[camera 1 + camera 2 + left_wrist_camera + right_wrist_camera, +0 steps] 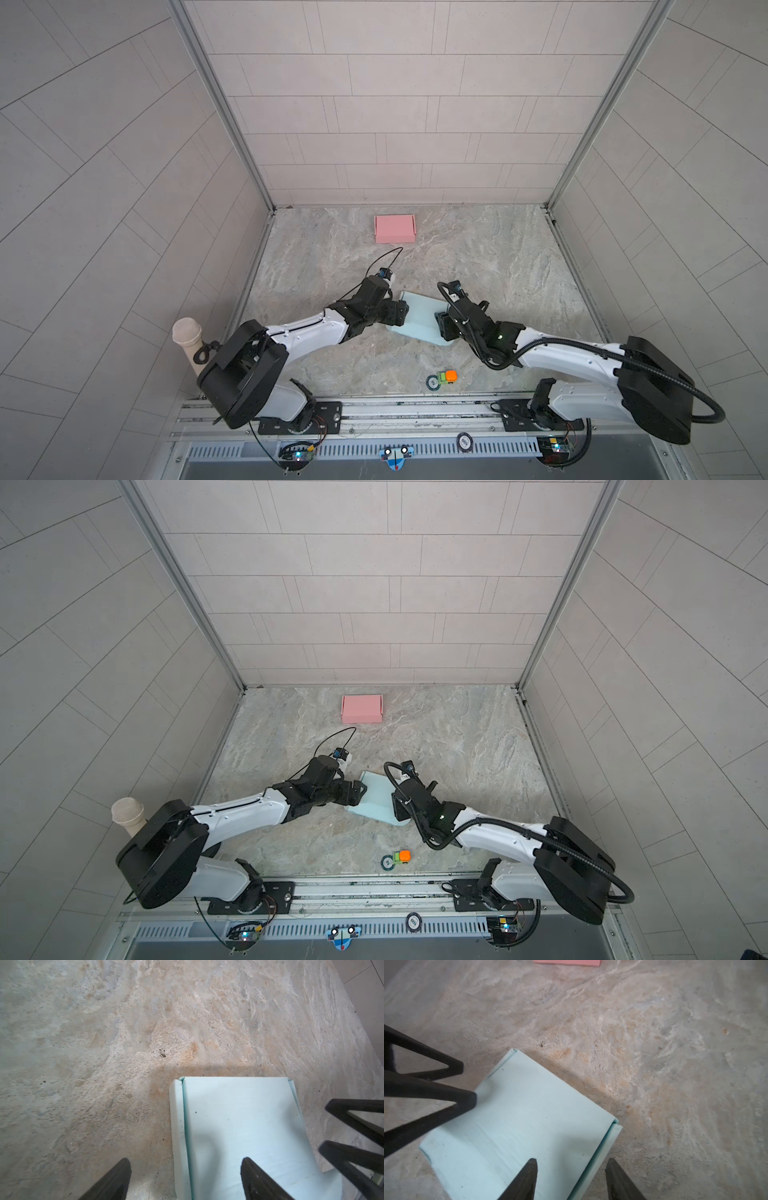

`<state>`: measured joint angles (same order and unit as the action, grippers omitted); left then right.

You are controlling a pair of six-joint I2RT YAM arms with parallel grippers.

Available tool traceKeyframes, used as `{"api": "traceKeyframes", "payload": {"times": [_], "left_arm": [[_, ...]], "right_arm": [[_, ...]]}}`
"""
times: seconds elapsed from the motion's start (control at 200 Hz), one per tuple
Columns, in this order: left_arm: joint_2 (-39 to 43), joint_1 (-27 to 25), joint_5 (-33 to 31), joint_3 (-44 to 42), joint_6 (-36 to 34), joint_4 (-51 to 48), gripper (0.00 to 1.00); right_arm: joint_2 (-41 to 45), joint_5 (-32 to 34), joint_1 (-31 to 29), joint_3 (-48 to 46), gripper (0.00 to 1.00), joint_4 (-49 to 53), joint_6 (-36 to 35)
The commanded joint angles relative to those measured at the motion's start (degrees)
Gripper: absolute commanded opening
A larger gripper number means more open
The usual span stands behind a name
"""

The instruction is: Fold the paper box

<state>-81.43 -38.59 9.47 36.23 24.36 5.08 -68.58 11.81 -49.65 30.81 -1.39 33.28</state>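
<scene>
The paper box (419,318) (376,798) is pale blue and lies on the marble table between both arms, its lid panel down over the body. My left gripper (405,313) (185,1162) is open, its fingers far apart either side of one upright side wall (176,1126) without touching it. My right gripper (440,322) (572,1162) is open less wide. It straddles the opposite side wall (610,1138) with a gap on each side. One left gripper fingertip (467,1099) hovers at the lid's edge in the right wrist view. The box's rounded flap (431,1147) lies flat nearer the robot.
A pink folded box (395,228) (361,708) sits near the back wall. A small orange and green toy (446,376) and a dark ring (433,382) lie near the front edge. A beige microphone-like post (189,336) stands at the left, and tiled walls enclose the table.
</scene>
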Motion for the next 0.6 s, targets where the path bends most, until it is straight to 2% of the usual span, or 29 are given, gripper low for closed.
{"api": "traceKeyframes", "payload": {"times": [0.0, 0.135, 0.29, 0.456, 0.596], "left_arm": [[-0.3, 0.4, 0.8, -0.8, -0.7, 2.8, 0.84], [-1.2, 0.4, 1.4, -0.9, -0.6, 3.4, 0.81], [-1.5, 0.4, 1.2, -1.2, -1.0, 3.6, 0.77], [-1.9, 0.4, 1.5, -1.7, -1.1, 4.4, 0.75], [-2.7, 0.4, 2.0, -2.5, -0.6, 5.3, 0.71]], "right_arm": [[3.8, -0.7, 0.8, 0.9, 0.58, 4.0, 1.0], [4.6, -6.0, 4.4, 0.2, 0.59, 5.9, 5.2], [4.7, -16.9, 10.7, -4.7, 0.62, -1.1, 11.0], [4.3, -18.5, 11.5, -3.6, 0.64, 0.3, 11.2], [3.3, -21.8, 12.9, -5.0, 0.65, -4.0, 14.1]]}}
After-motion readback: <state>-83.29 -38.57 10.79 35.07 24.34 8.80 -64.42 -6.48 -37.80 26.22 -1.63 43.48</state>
